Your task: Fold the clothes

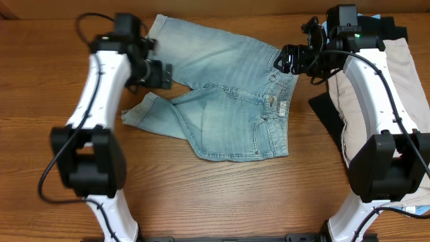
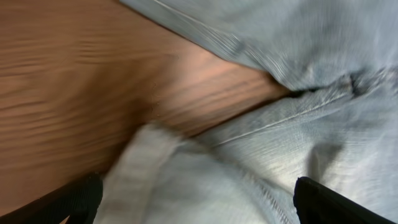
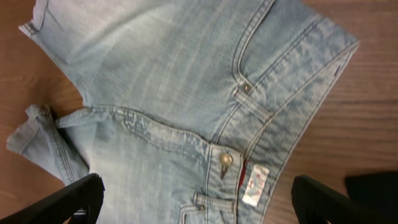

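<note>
The light-wash denim shorts (image 1: 222, 101) lie spread on the wooden table, waistband to the right, legs to the left, one cuffed leg folded near the lower left. My left gripper (image 1: 163, 75) is open and hovers over the crotch gap between the legs; its view shows a cuffed hem (image 2: 149, 180) between the fingers. My right gripper (image 1: 287, 59) is open above the waistband's upper corner. The right wrist view shows the waistband button (image 3: 226, 160) and white label (image 3: 255, 185) between its fingers.
A pile of other garments lies at the right edge: beige (image 1: 403, 87), black (image 1: 329, 114), and a sliver of sky-blue (image 1: 410, 210). Both arm bases stand at the front corners.
</note>
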### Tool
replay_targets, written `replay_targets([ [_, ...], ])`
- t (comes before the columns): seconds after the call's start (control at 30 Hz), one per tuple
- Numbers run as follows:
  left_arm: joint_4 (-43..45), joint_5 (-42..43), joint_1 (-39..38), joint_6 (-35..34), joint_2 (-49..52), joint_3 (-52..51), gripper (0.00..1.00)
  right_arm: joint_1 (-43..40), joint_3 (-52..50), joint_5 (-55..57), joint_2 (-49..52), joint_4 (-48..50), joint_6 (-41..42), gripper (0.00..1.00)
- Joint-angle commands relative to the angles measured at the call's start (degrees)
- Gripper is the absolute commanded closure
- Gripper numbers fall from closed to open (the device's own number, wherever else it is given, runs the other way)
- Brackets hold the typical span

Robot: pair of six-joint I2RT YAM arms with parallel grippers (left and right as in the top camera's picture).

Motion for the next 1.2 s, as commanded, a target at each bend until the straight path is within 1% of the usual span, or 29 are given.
replay_targets([
  [0.0, 0.3, 1.7, -1.5, 1.0, 4.1, -0.4, 0.00, 0.1, 1.4, -0.6, -1.4, -0.9, -0.8, 0.00],
  [0.03, 0.3, 1.6, -1.5, -1.4, 5.2, -0.4, 0.00, 0.1, 1.4, -0.6, -1.4, -0.9, -0.8, 0.00],
  [0.07, 0.3, 0.9, -1.4, -5.2, 6.6, -0.4, 0.01, 0.1, 1.4, -0.6, -1.4, -0.7, -0.8, 0.00],
  [0.1, 0.4, 0.5, -1.3, -7.3, 7.4, -0.4, 0.03, 0.1, 1.4, -0.6, -1.4, -0.6, -0.8, 0.00],
  [0.23, 1.0, 0.5, -1.0, -12.7, 9.6, -0.4, 0.13, 0.1, 1.4, -0.4, -1.4, 0.0, -1.1, 0.00],
  [0.3, 1.5, 0.5, -1.0, -14.3, 10.1, -0.4, 0.19, 0.1, 1.4, -0.4, -1.4, 0.4, -1.0, 0.00],
  [0.4, 2.5, 0.5, -1.1, -16.2, 10.2, -0.4, 0.25, 0.1, 1.3, 0.5, -1.4, 0.9, -1.0, 0.00],
  [0.47, 2.0, -1.0, -1.0, -17.3, 10.2, -0.4, 0.30, 0.1, 1.3, 0.7, -1.4, 1.0, -1.1, 0.00],
  [0.53, 0.2, -4.6, -1.0, -19.4, 10.2, -0.4, 0.30, 0.1, 1.3, 0.7, -1.4, 1.0, -1.1, 0.00],
  [0.67, -0.9, -5.7, -1.0, -19.3, 10.2, -0.4, 0.34, 0.1, 1.3, 0.6, -1.4, 1.3, -1.3, 0.00],
  [0.7, -1.4, -5.8, -1.0, -19.3, 10.2, -0.4, 0.39, 0.1, 1.3, 0.6, -1.4, 1.6, -1.7, 0.00],
  [0.83, -3.2, -8.5, -1.0, -19.3, 10.2, -0.4, 0.54, 0.1, 1.3, 0.6, -1.4, 1.8, -2.1, 0.00],
  [0.87, -3.5, -9.0, -1.0, -19.3, 10.2, -0.4, 0.65, 0.1, 1.2, 0.6, -1.4, 1.7, -2.1, 0.00],
  [0.97, -3.6, -9.9, -0.9, -19.1, 10.2, -0.4, 0.79, 0.1, 1.2, 0.6, -1.4, 1.7, -2.1, 0.00],
  [1.03, -3.9, -10.0, -0.9, -19.1, 10.2, -0.3, 0.96, 0.1, 1.2, 0.6, -1.4, 1.7, -2.1, 0.00],
  [1.1, -5.3, -10.1, -0.9, -19.1, 10.2, 0.5, 0.96, 0.1, 1.2, 0.6, -1.4, 1.6, -2.1, 0.00],
  [1.17, -8.5, -10.6, -0.9, -19.1, 10.2, 2.6, 0.96, 0.1, 1.2, 0.6, -1.4, 1.4, -2.1, 0.00],
])
